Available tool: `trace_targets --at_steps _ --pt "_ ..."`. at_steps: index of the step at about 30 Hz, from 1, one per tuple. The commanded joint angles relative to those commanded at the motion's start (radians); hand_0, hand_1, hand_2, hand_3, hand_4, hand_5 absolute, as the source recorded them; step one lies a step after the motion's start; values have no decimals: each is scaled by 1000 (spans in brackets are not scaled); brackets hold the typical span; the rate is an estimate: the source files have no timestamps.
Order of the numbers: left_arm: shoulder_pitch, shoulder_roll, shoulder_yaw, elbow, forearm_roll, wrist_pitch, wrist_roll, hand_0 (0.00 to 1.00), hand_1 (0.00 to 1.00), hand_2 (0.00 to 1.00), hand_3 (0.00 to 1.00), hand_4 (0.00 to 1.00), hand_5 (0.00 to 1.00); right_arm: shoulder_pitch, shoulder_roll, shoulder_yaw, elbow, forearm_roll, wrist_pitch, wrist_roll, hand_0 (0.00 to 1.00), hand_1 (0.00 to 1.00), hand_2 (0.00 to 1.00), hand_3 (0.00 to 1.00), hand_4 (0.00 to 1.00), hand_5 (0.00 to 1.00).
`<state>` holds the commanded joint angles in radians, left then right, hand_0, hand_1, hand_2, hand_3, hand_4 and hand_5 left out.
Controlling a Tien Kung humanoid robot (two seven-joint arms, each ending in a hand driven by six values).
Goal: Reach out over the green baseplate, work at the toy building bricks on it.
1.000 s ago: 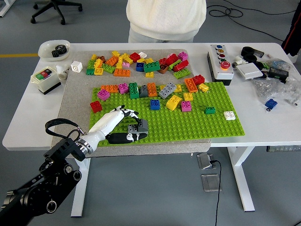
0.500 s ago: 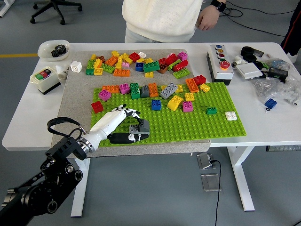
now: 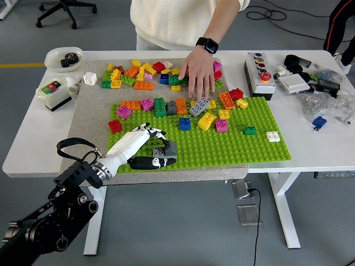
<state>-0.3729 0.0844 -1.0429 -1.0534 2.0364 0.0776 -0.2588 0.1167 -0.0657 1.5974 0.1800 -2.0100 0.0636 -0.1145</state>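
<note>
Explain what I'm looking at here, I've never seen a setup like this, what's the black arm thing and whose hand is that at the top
This is one picture, taken from a camera high on a humanoid robot, looking down over its white table. The black arm at the lower left is the robot's own, ending in a five-fingered left hand. That hand lies on the near left part of a green baseplate, its fingers curled around a grey brick. The robot's right arm is out of view. Coloured toy bricks sit along the baseplate's far side, and a loose pile lies beyond it on a grey mat. The hand at the top belongs to a person standing across the table; the person's hand, with a watch on its wrist, reaches down among the bricks.
</note>
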Motion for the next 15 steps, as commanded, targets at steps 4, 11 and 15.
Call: trace_targets --at_steps 4,11,15 --pt "-1 1 9 0 4 1 2 998 878 822 570 998 788 2 0 1 0 1 -1 0 738 615 636 536 765 504" --pt "-3 3 15 -1 10 0 7 998 878 822 569 998 785 2 -1 1 0 1 -1 0 737 615 635 536 765 503" --pt "-3 2 19 -2 8 -1 7 998 878 822 569 998 785 0 -1 1 0 1 -1 0 737 615 635 536 765 503"
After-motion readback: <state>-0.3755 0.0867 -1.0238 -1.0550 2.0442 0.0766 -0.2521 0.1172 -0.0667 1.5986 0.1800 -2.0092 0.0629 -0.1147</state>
